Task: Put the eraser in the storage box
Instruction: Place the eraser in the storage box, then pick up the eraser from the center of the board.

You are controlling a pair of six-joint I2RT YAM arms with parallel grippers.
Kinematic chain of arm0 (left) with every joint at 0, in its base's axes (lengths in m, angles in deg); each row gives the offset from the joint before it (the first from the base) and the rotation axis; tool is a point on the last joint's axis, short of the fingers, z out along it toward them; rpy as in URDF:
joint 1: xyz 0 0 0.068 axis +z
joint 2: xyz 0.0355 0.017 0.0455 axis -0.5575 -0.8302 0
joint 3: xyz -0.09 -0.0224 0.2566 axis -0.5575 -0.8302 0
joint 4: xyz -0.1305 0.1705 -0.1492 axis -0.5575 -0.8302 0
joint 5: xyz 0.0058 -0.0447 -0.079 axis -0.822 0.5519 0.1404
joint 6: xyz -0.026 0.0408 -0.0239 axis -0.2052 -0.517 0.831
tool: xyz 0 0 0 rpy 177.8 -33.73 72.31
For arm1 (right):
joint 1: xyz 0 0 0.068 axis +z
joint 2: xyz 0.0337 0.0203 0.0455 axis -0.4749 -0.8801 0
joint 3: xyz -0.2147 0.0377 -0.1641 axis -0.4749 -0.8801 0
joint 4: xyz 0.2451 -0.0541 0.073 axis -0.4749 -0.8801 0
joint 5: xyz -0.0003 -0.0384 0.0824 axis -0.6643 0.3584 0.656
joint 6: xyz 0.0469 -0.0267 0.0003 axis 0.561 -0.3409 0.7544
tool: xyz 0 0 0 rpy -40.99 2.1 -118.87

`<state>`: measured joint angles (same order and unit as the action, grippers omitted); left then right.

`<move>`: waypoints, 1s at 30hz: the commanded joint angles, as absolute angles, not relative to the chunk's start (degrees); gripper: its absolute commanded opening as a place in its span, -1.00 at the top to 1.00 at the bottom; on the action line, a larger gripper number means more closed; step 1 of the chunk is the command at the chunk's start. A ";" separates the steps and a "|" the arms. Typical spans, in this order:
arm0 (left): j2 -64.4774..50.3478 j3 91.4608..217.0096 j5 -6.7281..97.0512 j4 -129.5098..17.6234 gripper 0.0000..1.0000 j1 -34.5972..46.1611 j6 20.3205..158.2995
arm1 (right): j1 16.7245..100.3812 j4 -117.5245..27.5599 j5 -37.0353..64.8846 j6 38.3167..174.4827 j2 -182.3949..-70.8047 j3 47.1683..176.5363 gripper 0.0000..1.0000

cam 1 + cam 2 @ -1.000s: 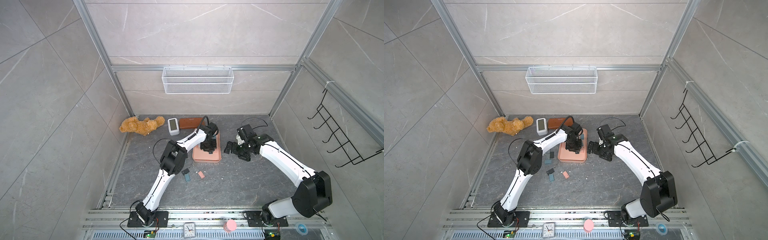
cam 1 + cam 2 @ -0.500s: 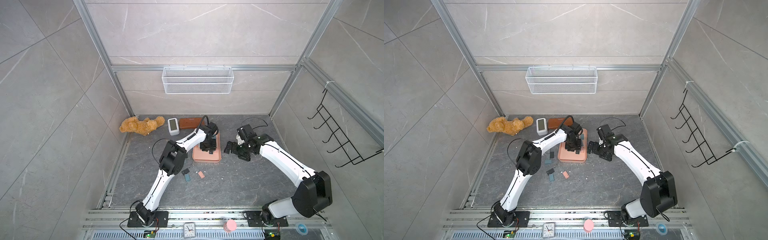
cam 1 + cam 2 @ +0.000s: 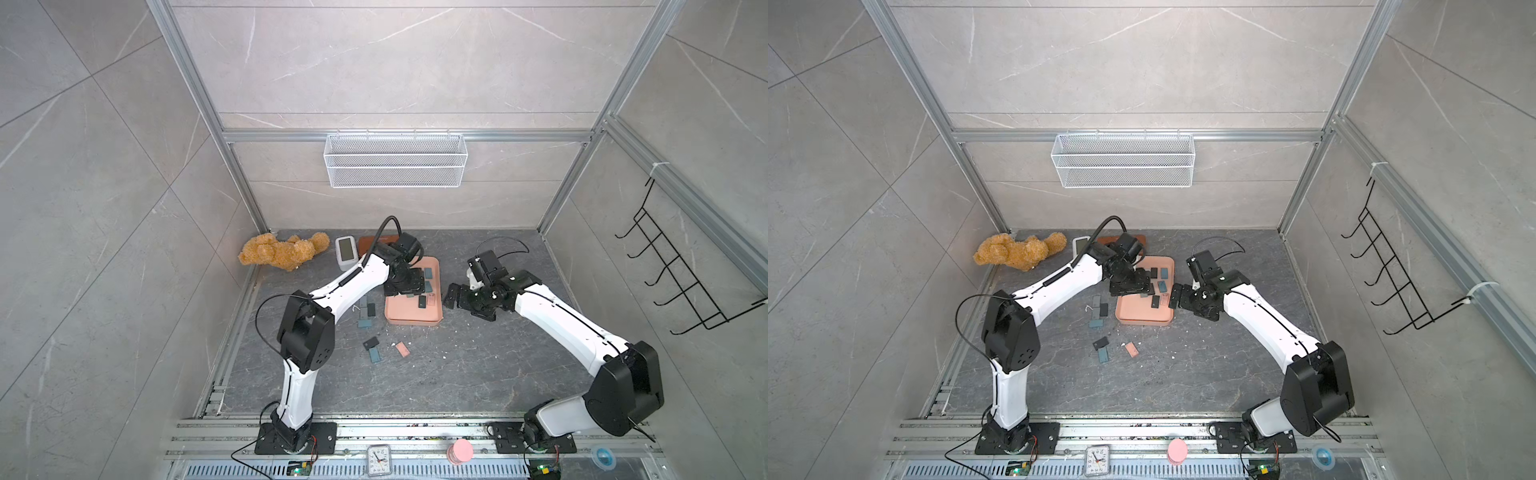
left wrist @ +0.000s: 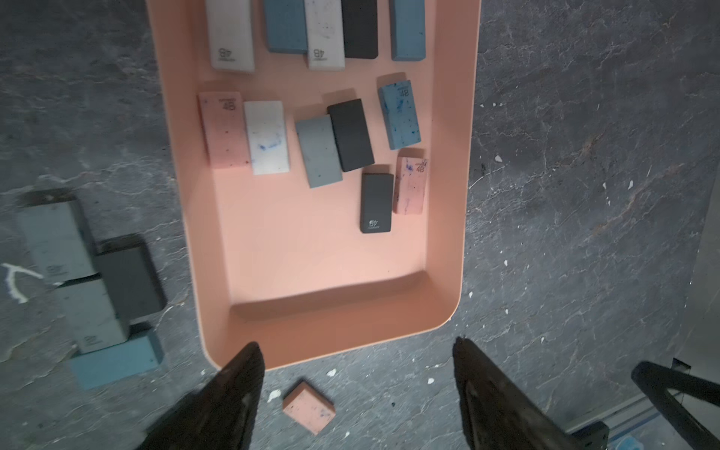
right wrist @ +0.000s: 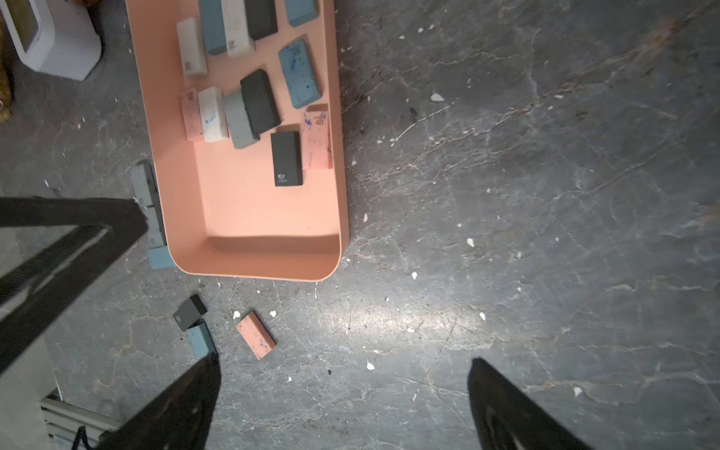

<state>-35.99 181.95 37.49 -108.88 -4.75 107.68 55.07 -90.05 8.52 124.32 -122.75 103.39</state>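
Left pincer opened above storage box; erasers beside.

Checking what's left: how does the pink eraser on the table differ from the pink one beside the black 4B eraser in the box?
The loose pink eraser lies outside the storage box, skewed to its walls; the boxed pink eraser lies inside, along its side wall. The boxed one shows a 4B print; the loose one shows none here. Both are speckled pink blocks.
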 commanded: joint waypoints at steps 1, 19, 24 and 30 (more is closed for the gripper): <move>-30.21 176.50 36.61 -106.61 -0.70 -2.58 108.97 | 59.45 -88.64 5.14 122.44 -123.80 101.53 -0.99; -7.94 143.72 46.81 -93.61 -0.99 11.28 117.56 | 77.18 -84.84 -0.69 120.56 -134.92 104.45 -0.99; -4.74 138.85 47.71 -92.54 -0.99 12.25 118.80 | 80.00 -84.22 -1.34 120.30 -139.44 106.37 -0.99; -2.00 132.86 50.38 -88.54 -0.99 12.44 122.22 | 82.46 -83.23 -1.41 120.04 -142.60 107.07 -0.99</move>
<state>-4.39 134.30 47.67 -91.63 12.34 119.57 81.56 -83.56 -0.25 120.89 -140.74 105.56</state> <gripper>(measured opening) 0.994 0.991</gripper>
